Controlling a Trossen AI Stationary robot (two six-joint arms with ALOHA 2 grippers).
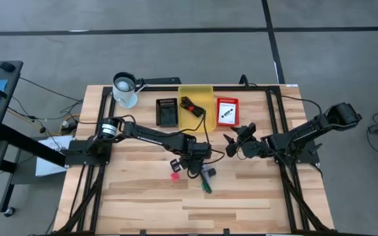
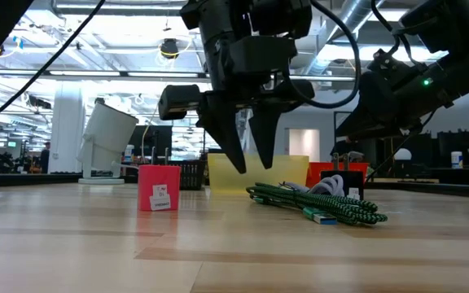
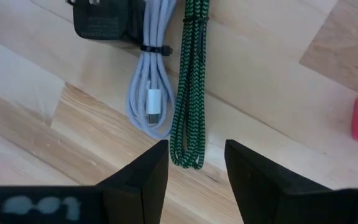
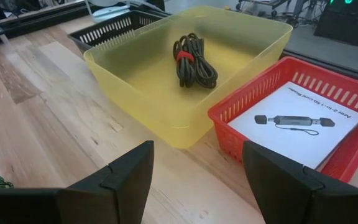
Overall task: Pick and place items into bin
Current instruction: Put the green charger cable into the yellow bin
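Left tool (image 3: 196, 177) open, green braided cable (image 3: 191, 81) lengthwise — between fingers.

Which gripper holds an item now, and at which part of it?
Neither. The left gripper hangs open above the green braided cable; the right gripper is open and empty, facing the yellow bin.

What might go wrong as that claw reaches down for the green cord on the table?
1. The left claw hangs open above the green braided cable, which lies right against a white cable; it could pinch both at once.
2. It seems lined up with the bundle's looped end, so the cable may slip or dangle once lifted.
3. The pink cube stands close by and might get knocked.
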